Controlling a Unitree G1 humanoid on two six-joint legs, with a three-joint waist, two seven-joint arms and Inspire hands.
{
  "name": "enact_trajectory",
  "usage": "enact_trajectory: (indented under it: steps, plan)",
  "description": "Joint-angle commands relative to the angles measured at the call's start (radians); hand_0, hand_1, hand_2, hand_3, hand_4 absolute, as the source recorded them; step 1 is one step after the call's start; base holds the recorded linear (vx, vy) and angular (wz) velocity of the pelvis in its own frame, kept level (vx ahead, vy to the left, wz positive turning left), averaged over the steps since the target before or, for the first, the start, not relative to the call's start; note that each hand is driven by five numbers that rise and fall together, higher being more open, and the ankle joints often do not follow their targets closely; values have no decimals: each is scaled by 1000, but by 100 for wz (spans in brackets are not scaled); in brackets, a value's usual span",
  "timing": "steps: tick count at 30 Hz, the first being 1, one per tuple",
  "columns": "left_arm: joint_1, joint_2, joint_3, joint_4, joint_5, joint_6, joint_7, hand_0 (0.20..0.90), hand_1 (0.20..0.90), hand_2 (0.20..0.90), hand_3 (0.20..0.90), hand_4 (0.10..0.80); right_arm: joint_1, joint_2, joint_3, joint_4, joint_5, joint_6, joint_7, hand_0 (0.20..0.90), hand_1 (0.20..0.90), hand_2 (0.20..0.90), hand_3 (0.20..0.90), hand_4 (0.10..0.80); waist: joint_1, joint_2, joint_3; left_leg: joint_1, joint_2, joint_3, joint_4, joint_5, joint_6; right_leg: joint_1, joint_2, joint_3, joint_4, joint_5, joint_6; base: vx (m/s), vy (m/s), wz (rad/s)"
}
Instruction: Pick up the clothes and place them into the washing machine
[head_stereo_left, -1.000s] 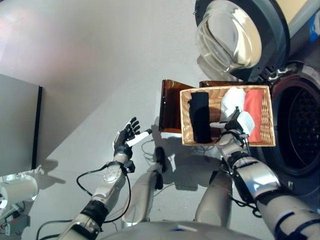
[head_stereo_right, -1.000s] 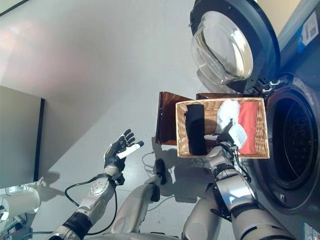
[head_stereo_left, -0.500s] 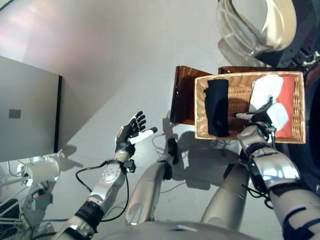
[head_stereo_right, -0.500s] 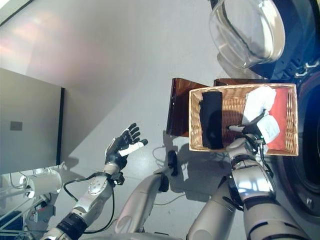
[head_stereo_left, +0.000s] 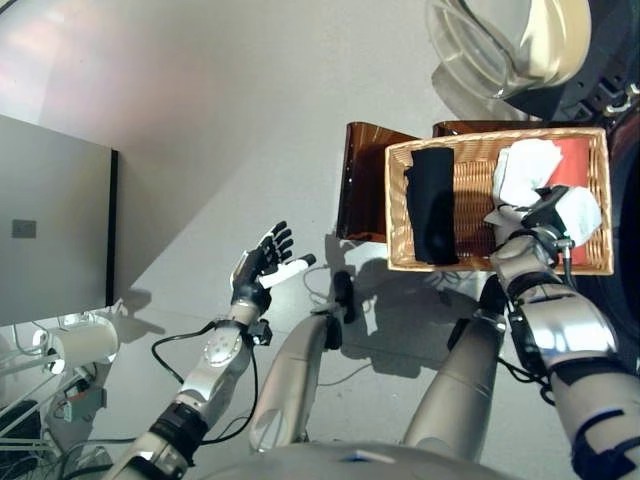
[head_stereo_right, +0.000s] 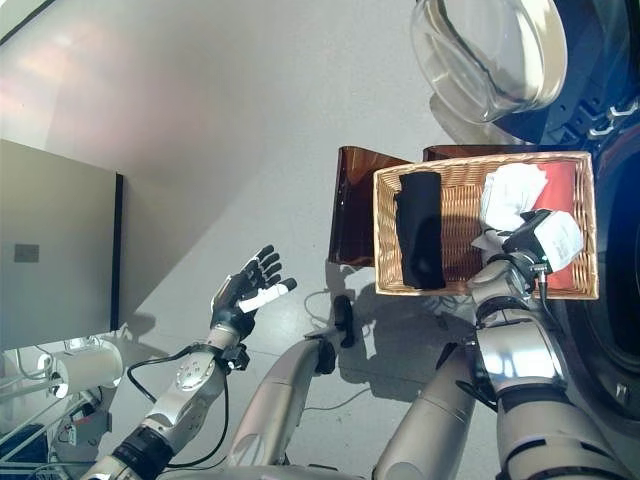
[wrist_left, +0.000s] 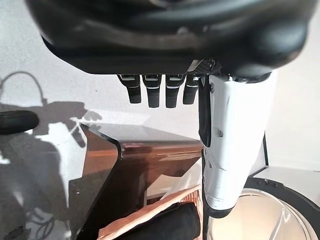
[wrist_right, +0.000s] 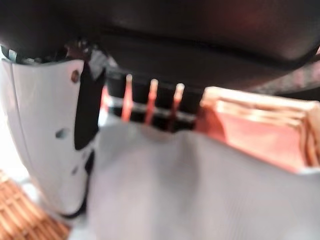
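The right hand (head_stereo_left: 553, 212) reaches into the wicker basket (head_stereo_left: 467, 263), its fingers closing on the white garment (head_stereo_left: 524, 170). That garment lies mid-basket, between a black garment (head_stereo_left: 433, 205) near one end wall and a red one (head_stereo_left: 574, 160) toward the other. The washing machine's open door (head_stereo_left: 510, 45) hangs just past the basket's far rim. The left hand (head_stereo_left: 262, 268) hovers over the floor (head_stereo_left: 200, 120), fingers spread and empty.

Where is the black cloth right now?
The black cloth lies in the wicker basket, at its left end, with the white cloth to its right near the right hand.
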Motion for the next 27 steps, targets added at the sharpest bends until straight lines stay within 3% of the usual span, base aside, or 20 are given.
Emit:
enact_trajectory:
  steps: [1, 10, 14, 20, 24, 27]
  plan:
    - [10, 59, 83, -82, 1, -84, 10, 900, 900, 900, 900, 800, 14, 6, 4, -22, 31, -3, 0, 200, 200, 200, 200, 300, -15, 19, -1, 4, 87, -51, 98, -92, -115, -7, -27, 67, -27, 77, 12, -10, 19, -5]
    - [11, 57, 97, -56, 2, -84, 9, 900, 900, 900, 900, 800, 59, -9, -55, -83, 136, -65, -7, 200, 200, 200, 200, 300, -32, 1, -2, 10, 97, -43, 111, -102, -114, -12, -16, 83, -23, 73, 9, 3, 4, -3]
    - [15, 49, 125, -37, 6, -82, 23, 900, 900, 900, 900, 800, 112, 9, -101, -213, 286, -160, 32, 200, 200, 200, 200, 300, -63, -15, 6, 30, 108, -28, 101, -105, -116, -12, -1, 96, -32, 74, 6, 12, 6, -14]
    - [84, 58, 177, -73, -28, -72, -16, 900, 900, 900, 900, 800, 345, 45, -185, -527, 599, -319, 228, 200, 200, 200, 200, 300, -117, -45, 15, 47, 129, -8, 93, -110, -124, -22, 18, 113, -40, 75, 5, 7, -6, -25]
    - [90, 37, 182, -43, -55, -77, -50, 900, 900, 900, 900, 800, 403, 79, -307, -539, 887, -422, 398, 200, 200, 200, 200, 300, -136, -52, 13, 55, 139, -6, 90, -114, -129, -18, 22, 112, -42, 67, 8, 12, -33, -13]
    - [84, 27, 182, -28, -60, -77, -61, 900, 900, 900, 900, 800, 376, 98, -350, -509, 1003, -449, 444, 200, 200, 200, 200, 300, -135, -50, 13, 64, 142, -3, 86, -114, -131, -10, 26, 106, -45, 64, 7, 12, -17, -3]
